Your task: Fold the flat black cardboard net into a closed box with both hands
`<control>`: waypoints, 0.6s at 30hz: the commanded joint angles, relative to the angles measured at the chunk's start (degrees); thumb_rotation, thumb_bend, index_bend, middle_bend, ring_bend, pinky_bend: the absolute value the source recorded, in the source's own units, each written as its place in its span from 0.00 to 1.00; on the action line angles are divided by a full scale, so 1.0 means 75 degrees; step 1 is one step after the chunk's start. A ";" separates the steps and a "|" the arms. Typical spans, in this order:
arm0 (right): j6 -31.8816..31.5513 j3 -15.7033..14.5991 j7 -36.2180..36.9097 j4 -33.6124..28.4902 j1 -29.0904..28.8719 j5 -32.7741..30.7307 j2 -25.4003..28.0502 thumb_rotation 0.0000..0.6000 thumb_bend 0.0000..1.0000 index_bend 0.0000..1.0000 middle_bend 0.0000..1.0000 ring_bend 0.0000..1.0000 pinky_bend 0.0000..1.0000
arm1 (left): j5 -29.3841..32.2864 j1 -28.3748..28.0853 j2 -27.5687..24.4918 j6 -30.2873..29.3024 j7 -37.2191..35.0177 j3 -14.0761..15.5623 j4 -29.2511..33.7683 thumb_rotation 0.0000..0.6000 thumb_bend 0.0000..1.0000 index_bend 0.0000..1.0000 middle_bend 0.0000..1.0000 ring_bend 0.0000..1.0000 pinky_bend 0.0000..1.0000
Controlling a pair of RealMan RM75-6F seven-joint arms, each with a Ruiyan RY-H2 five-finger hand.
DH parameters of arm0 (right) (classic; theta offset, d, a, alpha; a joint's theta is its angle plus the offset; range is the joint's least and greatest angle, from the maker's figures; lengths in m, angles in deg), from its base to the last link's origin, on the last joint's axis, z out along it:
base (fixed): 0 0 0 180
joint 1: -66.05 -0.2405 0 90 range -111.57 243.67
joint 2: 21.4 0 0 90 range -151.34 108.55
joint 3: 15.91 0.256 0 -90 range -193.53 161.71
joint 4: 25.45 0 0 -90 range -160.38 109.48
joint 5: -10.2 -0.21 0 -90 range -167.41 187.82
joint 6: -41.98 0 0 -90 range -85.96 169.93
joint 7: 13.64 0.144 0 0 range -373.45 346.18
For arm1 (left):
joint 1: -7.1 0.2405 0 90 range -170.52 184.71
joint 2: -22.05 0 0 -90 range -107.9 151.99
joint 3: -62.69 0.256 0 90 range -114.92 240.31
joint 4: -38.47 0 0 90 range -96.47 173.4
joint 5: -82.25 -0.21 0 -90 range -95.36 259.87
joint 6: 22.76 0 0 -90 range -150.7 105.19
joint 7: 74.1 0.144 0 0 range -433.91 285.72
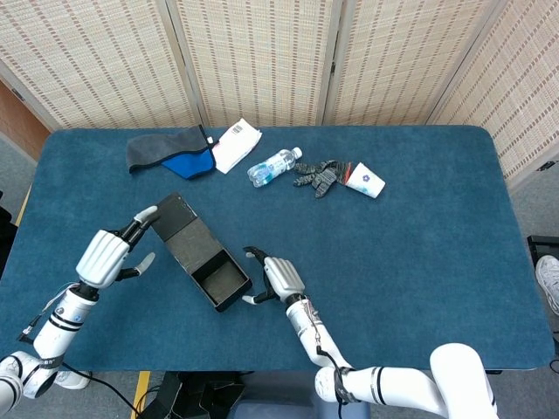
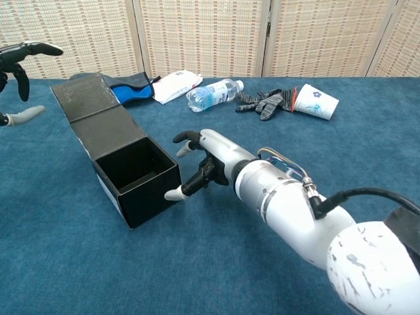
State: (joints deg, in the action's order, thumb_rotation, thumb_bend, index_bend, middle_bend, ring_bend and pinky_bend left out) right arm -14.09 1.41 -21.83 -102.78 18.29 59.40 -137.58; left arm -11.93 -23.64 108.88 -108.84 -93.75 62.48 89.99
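Both hands sit near the table's (image 1: 437, 262) front-left part, one on each side of the black cardboard box (image 1: 199, 254). The right hand (image 1: 278, 278) has its fingers spread and curled loosely, holding nothing; in the chest view one pale fingertip (image 2: 173, 194) lies at the box's near right corner, touching it or just short of it, I cannot tell which. The left hand (image 1: 106, 253) is spread too, gripping nothing, with a raised fingertip (image 1: 145, 212) close beside the far end of the box's lid flap.

The box stands partly folded: an open square compartment at its near end, and the lid panel lying back flat toward the far-left corner.

Only the head view shows the whole left hand; the chest view catches just its fingers at the left edge. The chest view, in turn, looks into the box's hollow.

Along the far edge lie a grey and blue cloth (image 1: 170, 154), a white packet (image 1: 236, 143), a water bottle (image 1: 273, 166), dark gloves (image 1: 319, 175) and a tipped paper cup (image 1: 365, 181).
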 commanded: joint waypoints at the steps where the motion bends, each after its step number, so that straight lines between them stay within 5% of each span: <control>1: 0.0067 -0.0150 -0.0095 -0.0609 0.0220 0.0012 0.0330 1.00 0.00 0.11 0.19 0.74 0.90 | 0.0023 0.0040 -0.0026 0.0022 0.0003 -0.0009 0.0017 1.00 0.36 0.09 0.07 0.51 0.82; 8: 0.0284 -0.0365 -0.0282 -0.1984 0.0572 -0.0432 0.1215 1.00 0.00 0.11 0.19 0.74 0.90 | 0.0001 0.0085 -0.0047 0.0001 0.0019 -0.0056 0.0058 1.00 0.36 0.08 0.06 0.51 0.82; 18: 0.1053 -0.0499 -0.0215 -0.2438 0.0418 -0.0562 0.1671 1.00 0.00 0.11 0.23 0.74 0.90 | -0.0058 0.0110 -0.0149 0.0026 0.0182 -0.0082 0.0274 1.00 0.36 0.08 0.06 0.51 0.82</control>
State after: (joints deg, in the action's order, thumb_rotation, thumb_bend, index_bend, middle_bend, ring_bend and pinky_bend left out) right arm -6.95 -2.08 -23.62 -120.67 21.79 55.22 -125.52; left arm -12.38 -22.85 107.83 -108.66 -92.45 61.90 91.98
